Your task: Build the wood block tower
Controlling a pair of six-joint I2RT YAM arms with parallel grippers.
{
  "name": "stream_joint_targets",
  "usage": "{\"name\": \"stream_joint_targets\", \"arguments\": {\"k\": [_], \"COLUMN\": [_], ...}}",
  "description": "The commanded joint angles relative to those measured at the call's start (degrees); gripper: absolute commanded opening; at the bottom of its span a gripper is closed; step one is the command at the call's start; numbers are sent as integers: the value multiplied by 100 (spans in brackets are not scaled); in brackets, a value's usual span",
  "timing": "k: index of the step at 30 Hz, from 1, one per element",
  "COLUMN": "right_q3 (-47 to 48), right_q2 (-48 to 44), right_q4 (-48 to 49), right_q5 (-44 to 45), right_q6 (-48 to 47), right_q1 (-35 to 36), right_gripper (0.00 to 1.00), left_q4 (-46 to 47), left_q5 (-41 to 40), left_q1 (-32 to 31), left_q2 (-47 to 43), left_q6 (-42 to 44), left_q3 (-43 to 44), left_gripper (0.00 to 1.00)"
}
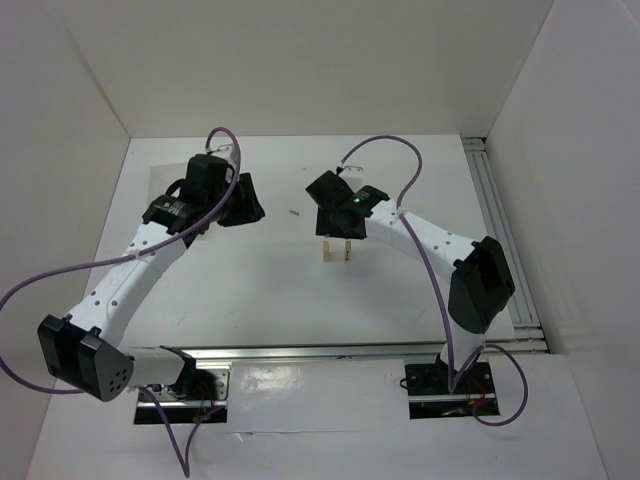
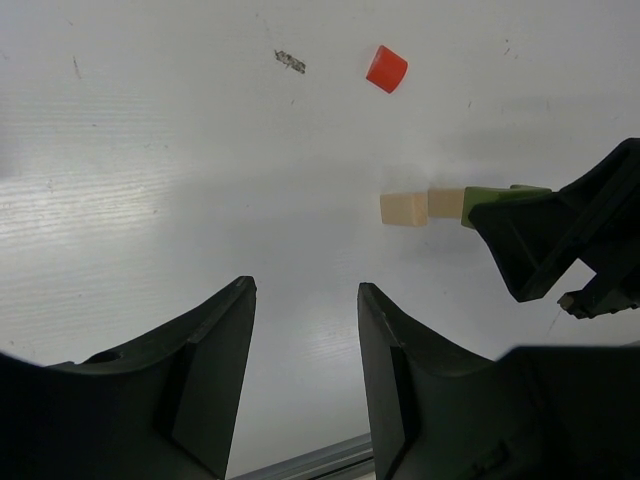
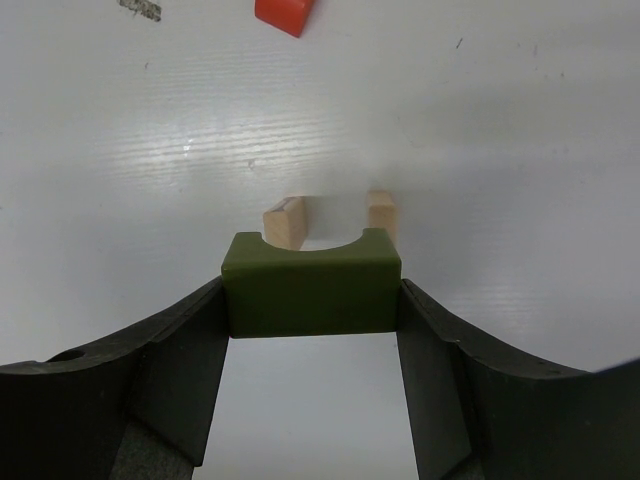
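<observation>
Right wrist view: the right fingers (image 3: 215, 320) clamp the dark green arch block (image 3: 311, 285), with two tan uprights (image 3: 284, 222) close at 12 o'clock. The red block (image 3: 284, 13) lies farther beyond on the desk (image 3: 500, 120). The left fingers (image 2: 372, 320) gape wide, empty.

Tan blocks (image 3: 284, 222): two, pale, standing up side by side on the counter (image 3: 500, 150), small gap between.
Green block (image 3: 310, 283): dark, curved notch, squeezed in right end effector (image 3: 312, 305), by tan tops.
Red block (image 2: 386, 68): small, alone, apart.
</observation>
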Motion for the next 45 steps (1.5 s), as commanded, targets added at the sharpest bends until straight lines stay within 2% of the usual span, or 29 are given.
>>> {"name": "stream_joint_targets", "arguments": {"k": [1, 8, 15, 20, 24, 30, 37, 45], "right_q3": [205, 152, 21, -375, -577, -770, -824, -824], "right_q2": [45, -121, -596, -1166, -1501, -1748, -1748, -1801], "right_q4": [-166, -114, -166, -166, -166, -61, -8, -8], "right_q5": [228, 174, 297, 245, 245, 61, -62, -62], "right_q6": [37, -33, -157, -262, -376, -491, -544, -597], "right_q1": [40, 40, -381, -777, -1102, -1384, -1499, -1551], "right_gripper": [51, 51, 51, 51, 51, 51, 51, 51], "left_q4": [53, 53, 931, 1607, 1854, 2126, 2180, 2180], "left_q5": [-6, 64, 1004, 1146, 1146, 1094, 1225, 1356], "left_q1": [36, 36, -174, -490, -596, -649, -702, -807], "left_q2": [-182, -121, 564, 1564, 2216, 2999, 3667, 4045], "left_q6": [160, 160, -585, -1069, -1281, -1554, -1606, -1659], "left_q3": [-54, -230, -880, -934, -688, -407, -29, 305], "left_gripper": [57, 57, 55, 35, 27, 23, 10, 1]}}
